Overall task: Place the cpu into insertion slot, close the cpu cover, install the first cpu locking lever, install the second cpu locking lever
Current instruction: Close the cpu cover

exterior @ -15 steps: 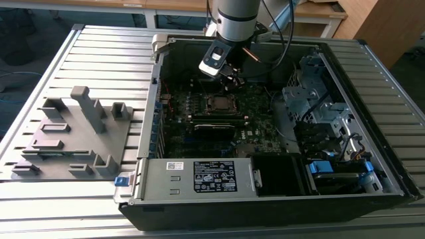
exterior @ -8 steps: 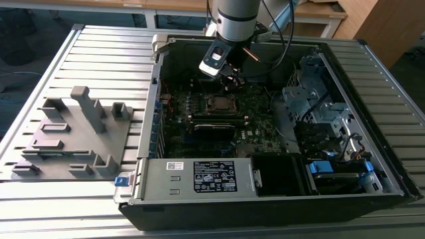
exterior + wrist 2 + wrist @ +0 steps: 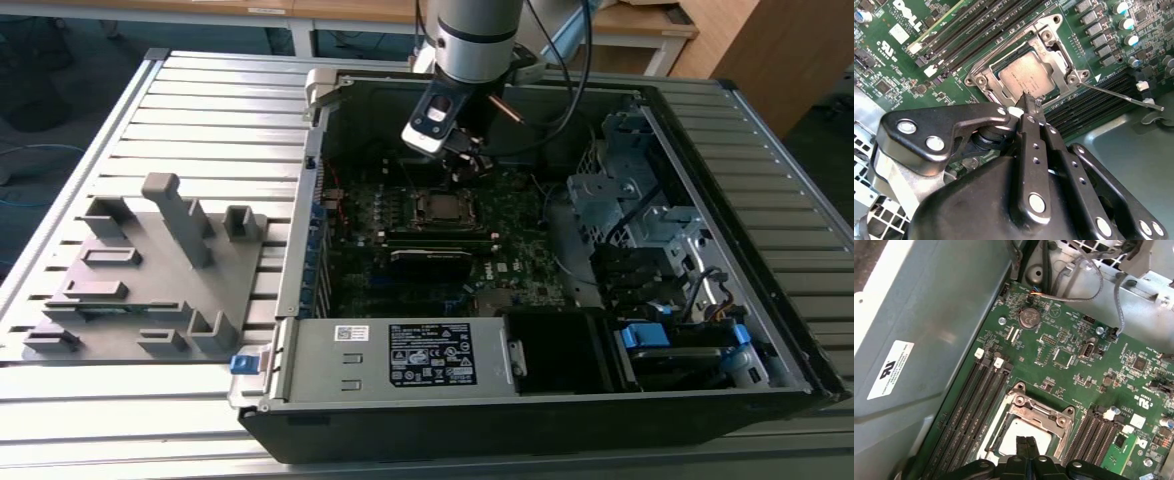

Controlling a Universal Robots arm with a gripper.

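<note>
In the exterior view we see the black robot gripper [image 3: 461, 165] reaching down into the open black computer case [image 3: 534, 430] on the slatted metal table [image 3: 200, 90]. It hangs just above the small dark square insertion slot with its silvery rim [image 3: 441, 207]. A grey plastic fixture [image 3: 147, 270] sits well apart on the exterior view's left.

In the second wrist view the black fingers [image 3: 1026, 135] are pressed together, with nothing that we can make out between them, and their tips sit at the slot's edge. The small flat square cpu with its dull silvery-grey top [image 3: 1021, 75] is seated in the slot, and the thin silvery cpu cover frame [image 3: 1059, 55] lies down around it. Here we also get the thin silvery wire locking lever [image 3: 1119, 95], jutting away from a socket corner. We judge the chip light, stiff and delicate underneath, best handled by its edges. The lever looks springy and best pushed near its bent free end.

In the first wrist view the closed tips hover over the chip [image 3: 1009, 435]. This angle adds the green circuit board [image 3: 1069, 340] beyond, with a round silvery coin cell [image 3: 1029, 318] and long narrow black memory slots [image 3: 979, 405] beside the socket
</note>
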